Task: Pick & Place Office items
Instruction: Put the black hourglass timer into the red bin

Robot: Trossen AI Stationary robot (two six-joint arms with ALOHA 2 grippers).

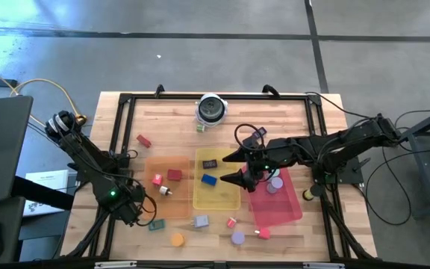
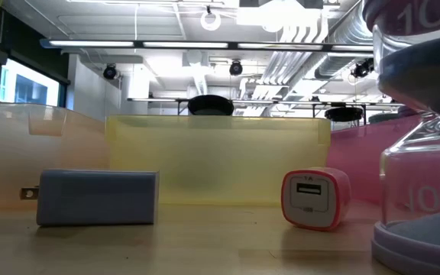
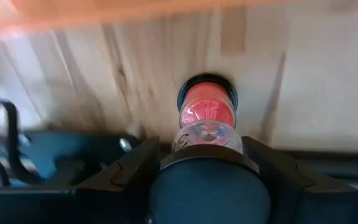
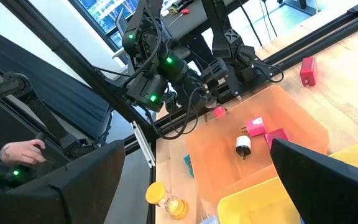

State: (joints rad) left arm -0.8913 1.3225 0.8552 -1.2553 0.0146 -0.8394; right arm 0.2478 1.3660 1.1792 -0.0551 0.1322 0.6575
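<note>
My left gripper points down at the table's near left corner, beside the orange tray. It is shut on a small sand timer with red sand and dark round caps, seen end-on in the left wrist view. My right gripper hangs open and raised over the boundary of the yellow tray and the red tray, holding nothing. Small office items lie scattered: a grey-blue charger block, a pink charger, an orange disc and a purple disc. My left gripper pinches the sand timer's upper cap between its two fingers, one on each side. The fingers come from above, pointing down. The timer stands upright below them, its lower cap at the wooden board; whether it rests there I cannot tell.
A round silver-and-black object stands at the far middle. A black frame rail rings the board, close to my left gripper. A tall purple sand timer stands at the near edge. Red and pink bits lie in the orange tray, black and blue blocks in the yellow.
</note>
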